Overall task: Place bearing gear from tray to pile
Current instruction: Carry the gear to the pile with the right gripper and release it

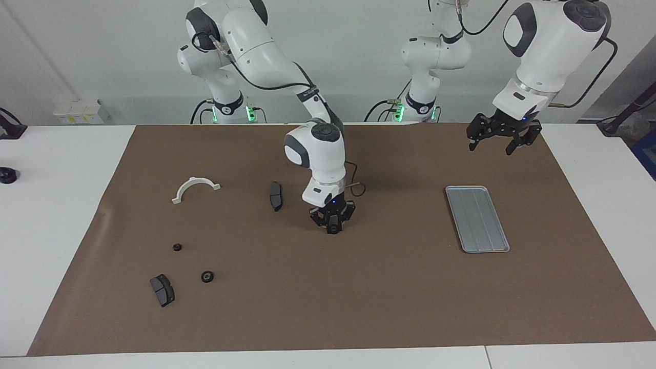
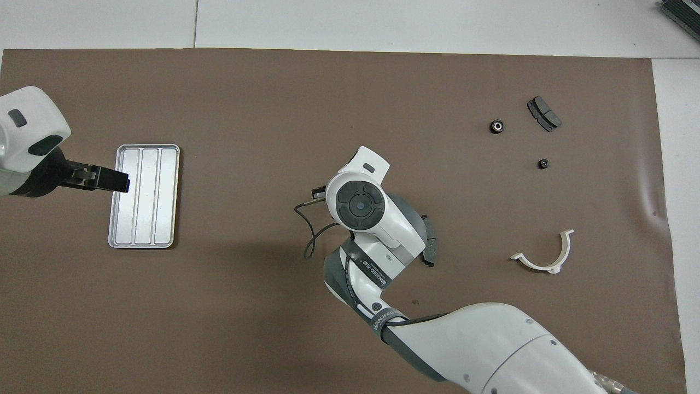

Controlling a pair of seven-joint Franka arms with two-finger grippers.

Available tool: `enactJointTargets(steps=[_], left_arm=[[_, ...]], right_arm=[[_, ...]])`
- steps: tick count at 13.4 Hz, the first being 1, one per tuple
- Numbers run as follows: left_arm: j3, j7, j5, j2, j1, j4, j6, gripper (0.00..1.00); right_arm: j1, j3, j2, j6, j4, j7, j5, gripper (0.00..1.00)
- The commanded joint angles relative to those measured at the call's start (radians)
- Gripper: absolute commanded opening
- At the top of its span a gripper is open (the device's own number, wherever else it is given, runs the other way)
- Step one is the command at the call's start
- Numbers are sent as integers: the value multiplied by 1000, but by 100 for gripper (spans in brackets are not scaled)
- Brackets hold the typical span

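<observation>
Brown paper mat has lots of open room at 6 o'clock. Flat silver-grey ridged metal tray sits bare toward left arm's end. Left gripper hangs high over mat's edge, jaws wide, holding nothing. Right gripper, mid-mat, jaws closed on small black round bearing gear. Risk: thin pinch, gear could slip when lifted. Pile parts lie at 8 o'clock.
</observation>
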Motion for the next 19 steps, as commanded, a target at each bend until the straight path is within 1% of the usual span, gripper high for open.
enactJointTargets(steps=[1, 2, 3, 6, 9, 13, 16, 18, 19], left_arm=[[-9, 21, 28, 32, 8, 99, -89, 100], [-7, 16, 28, 15, 8, 48, -66, 100], [-7, 10, 28, -3, 8, 19, -44, 100], [-6, 9, 28, 1, 7, 22, -24, 100], [-6, 6, 28, 1, 10, 20, -15, 100], [-4, 1, 28, -2, 7, 20, -15, 100], [-7, 1, 28, 0, 19, 19, -12, 100], [-62, 1, 27, 3, 82, 20, -1, 100], [-64, 1, 27, 4, 79, 19, 3, 100]], right_arm=[[-89, 9, -6, 10, 4, -27, -20, 4], [-121, 9, -1, 16, 6, -53, -20, 4], [-151, 9, 2, 16, 9, -76, -20, 3], [-247, 11, 6, -7, 6, -127, -17, 3], [-323, 11, 6, -79, 3, -158, -15, 3], [-353, 11, -13, -237, 1, -159, -6, 2], [-382, 11, -21, -284, -7, -159, -6, 2], [-415, 11, -27, -291, -17, -159, -8, 2], [-431, 9, -27, -291, -22, -164, -8, 2]])
